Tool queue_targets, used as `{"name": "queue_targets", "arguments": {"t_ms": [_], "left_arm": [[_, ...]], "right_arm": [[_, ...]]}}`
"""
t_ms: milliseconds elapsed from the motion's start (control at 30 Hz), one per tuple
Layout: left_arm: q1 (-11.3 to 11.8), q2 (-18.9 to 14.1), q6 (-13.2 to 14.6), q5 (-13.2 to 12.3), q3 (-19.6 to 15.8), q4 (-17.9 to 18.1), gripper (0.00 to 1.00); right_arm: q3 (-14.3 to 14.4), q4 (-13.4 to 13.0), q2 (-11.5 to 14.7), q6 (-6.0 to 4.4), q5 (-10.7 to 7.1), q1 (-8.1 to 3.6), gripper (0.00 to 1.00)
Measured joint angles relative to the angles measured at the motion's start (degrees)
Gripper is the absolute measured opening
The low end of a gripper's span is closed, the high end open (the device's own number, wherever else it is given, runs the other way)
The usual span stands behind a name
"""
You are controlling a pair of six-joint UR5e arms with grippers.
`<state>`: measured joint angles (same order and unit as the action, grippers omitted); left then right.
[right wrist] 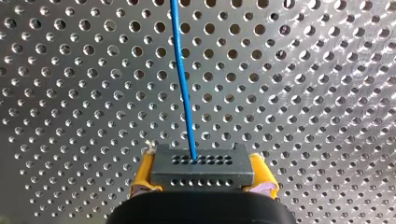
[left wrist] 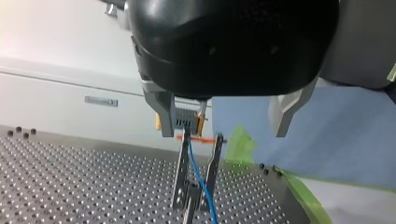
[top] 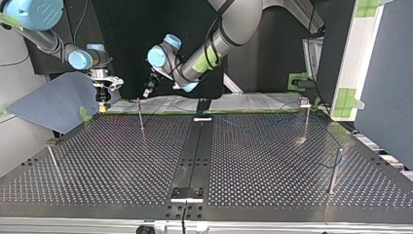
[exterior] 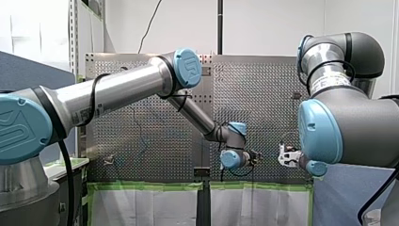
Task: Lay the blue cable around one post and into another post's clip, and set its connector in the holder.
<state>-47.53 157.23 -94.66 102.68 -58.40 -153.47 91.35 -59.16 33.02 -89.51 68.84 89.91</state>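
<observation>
**Currently my right gripper (right wrist: 201,178) clamps the connector (right wrist: 201,161); my left gripper (left wrist: 223,133) stands open**

In the front view my left arm comes in from the left and reaches past the middle. Its forearm slopes down and its gripper points toward the view's right. My right arm fills the right side, and its gripper points back toward the left one. The two grippers are near each other but apart.

In the top view my right gripper hangs down at the far edge of the table (top: 272,185), at the view's left. My left gripper is tilted down beside it, just above a thin post (top: 140,116).

The right wrist view shows the dark connector pinched between my yellow pads (right wrist: 145,172), one pad on each side. The blue cable (right wrist: 182,74) leaves the face of the connector and runs away from the gripper, above the perforated table.

In the left wrist view my two metal fingers (left wrist: 161,112) are spread wide with nothing between them. The connector sits ahead of them, close to one finger, in the yellow pads of the other arm. From it the cable drops down between two upright metal prongs (left wrist: 180,177) on the table. I cannot tell if it touches them.
</observation>
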Motion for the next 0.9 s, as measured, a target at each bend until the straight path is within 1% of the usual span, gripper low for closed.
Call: {"name": "queue_targets", "arguments": {"t_ms": [233,400,600,767,900], "left_arm": [[-1.1,0.0,-1.7,0.0,1.8,-0.1,0.99],[-1.6,0.0,-3.0,1.0,3.1,-0.4,0.99],[-1.8,0.0,-3.4,2.5,3.3,-1.1,0.99],[-1.9,0.0,-3.4,3.8,3.3,-2.1,0.99],[-2.0,0.0,-3.4,4.3,2.9,-2.5,0.99]], "right_arm": [[0.0,-0.2,0.0,-0.18,-0.09,0.04,0.10],[0.0,-0.3,0.0,-0.44,-0.10,0.05,0.10],[0.0,-0.4,0.0,-0.80,-0.13,0.05,0.10],[0.0,-0.7,0.0,-1.36,-0.16,0.05,0.10],[0.0,-0.9,0.0,-1.82,-0.18,0.05,0.10]]}}
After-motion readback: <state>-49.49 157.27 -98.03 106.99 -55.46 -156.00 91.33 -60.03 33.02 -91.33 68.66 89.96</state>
